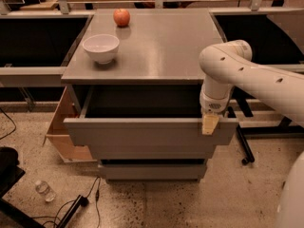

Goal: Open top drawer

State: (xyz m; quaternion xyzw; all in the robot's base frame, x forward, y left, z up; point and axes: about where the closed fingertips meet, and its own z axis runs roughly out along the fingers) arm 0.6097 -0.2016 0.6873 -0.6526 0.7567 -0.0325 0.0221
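The top drawer is a wide matte-grey drawer with a plain flat front. It stands pulled out from the grey cabinet, and its dark box interior shows. My gripper hangs from the white arm at the right end of the drawer's front edge. Its tan fingers point down over the top rim of the front panel.
A white bowl and a red apple sit on the cabinet top. Two lower drawer fronts sit below. A light wooden box stands at the cabinet's left. A plastic bottle and cables lie on the floor.
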